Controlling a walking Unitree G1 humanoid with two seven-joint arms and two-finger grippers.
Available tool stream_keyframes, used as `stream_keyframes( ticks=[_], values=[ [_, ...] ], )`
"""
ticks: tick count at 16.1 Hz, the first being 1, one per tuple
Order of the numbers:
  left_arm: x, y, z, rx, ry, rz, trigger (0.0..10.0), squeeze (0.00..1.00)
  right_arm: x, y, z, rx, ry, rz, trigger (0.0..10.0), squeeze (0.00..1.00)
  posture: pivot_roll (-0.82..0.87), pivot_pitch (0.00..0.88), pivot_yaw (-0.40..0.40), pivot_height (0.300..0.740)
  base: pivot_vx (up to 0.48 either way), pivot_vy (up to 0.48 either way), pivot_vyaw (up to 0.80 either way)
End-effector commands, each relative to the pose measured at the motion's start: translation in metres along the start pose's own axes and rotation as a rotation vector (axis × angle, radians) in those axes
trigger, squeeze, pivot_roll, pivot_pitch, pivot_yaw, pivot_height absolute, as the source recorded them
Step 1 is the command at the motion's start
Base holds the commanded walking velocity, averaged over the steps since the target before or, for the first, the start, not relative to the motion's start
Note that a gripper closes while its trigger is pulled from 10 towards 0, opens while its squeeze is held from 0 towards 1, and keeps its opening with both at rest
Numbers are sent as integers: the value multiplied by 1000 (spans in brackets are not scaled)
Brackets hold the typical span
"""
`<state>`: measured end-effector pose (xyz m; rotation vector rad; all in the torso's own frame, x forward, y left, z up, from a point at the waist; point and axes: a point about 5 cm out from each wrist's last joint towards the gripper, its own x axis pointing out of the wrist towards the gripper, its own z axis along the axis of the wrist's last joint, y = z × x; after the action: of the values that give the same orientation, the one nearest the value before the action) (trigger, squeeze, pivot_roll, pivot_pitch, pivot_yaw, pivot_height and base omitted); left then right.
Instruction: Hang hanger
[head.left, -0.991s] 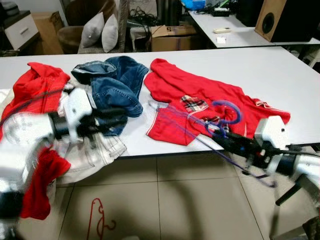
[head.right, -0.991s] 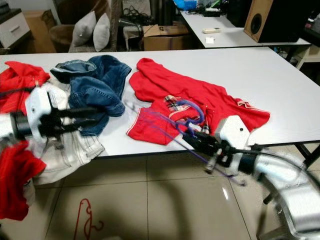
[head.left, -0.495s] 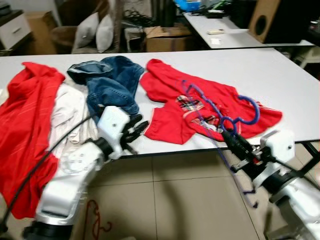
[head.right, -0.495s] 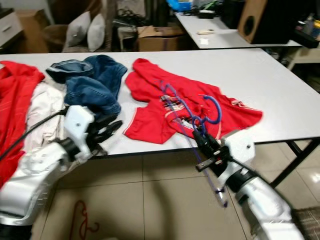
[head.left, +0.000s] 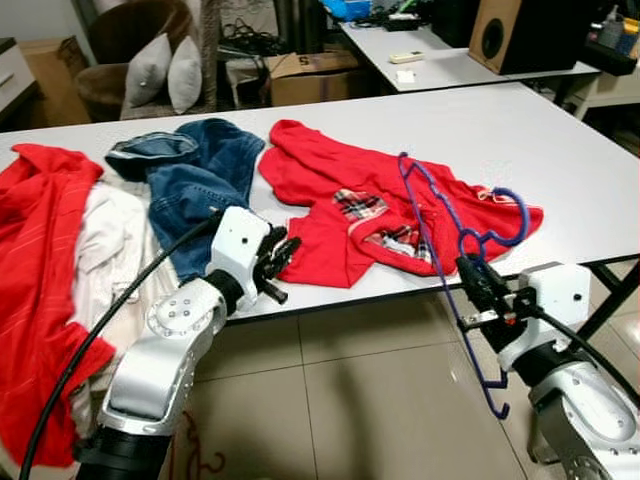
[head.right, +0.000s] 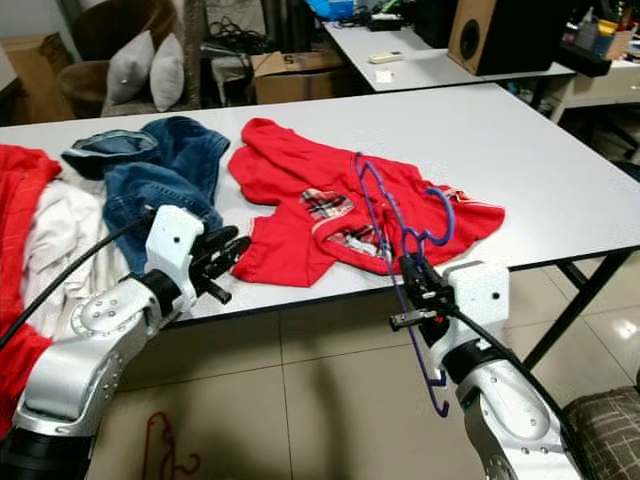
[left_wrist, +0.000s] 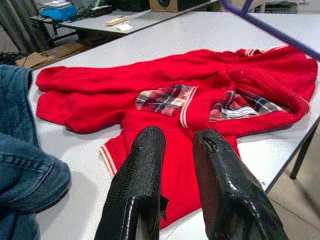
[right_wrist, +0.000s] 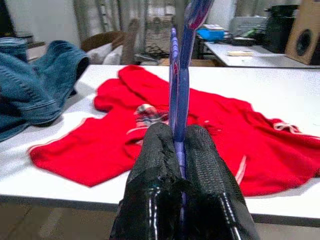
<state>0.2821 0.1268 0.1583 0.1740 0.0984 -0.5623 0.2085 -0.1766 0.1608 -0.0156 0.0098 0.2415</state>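
I am holding the purple hanger (head.left: 440, 215) pinched tight in my right gripper (head.left: 478, 290), its long axis standing almost upright above the red shirt (head.left: 330, 175), while my empty left gripper (head.left: 280, 258), slightly parted, is waiting near the shirt's hem.

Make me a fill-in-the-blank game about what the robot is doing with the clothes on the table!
1. The right gripper is shut on a hanger whose colour is ____.
2. The hanger is held over a shirt whose colour is ____.
3. The left gripper is open and holds ____.
4. Beside the shirt, toward the robot's left, lie blue ____.

Missing words: purple; red; nothing; jeans
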Motion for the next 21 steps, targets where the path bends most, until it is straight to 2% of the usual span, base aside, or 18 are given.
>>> stream_keyframes(
  ticks=[1, 7, 21],
  values=[
    [2, 0, 10, 23, -17, 2, 10000, 0, 0, -1, 12, -2, -50, -24, 0, 0, -39, 16, 71, 740, 0, 0, 0],
    [6, -4, 14, 57, -9, -39, 10000, 0, -3, 1, 14, 51, -71, -71, 0, 0, -61, 42, 68, 740, 0, 0, 0],
    [7, -5, 15, 52, 0, -45, 10000, 0, 1, 9, 17, 65, -85, -57, 0, 0, -54, 14, 70, 740, 0, 0, 0]
  ],
)
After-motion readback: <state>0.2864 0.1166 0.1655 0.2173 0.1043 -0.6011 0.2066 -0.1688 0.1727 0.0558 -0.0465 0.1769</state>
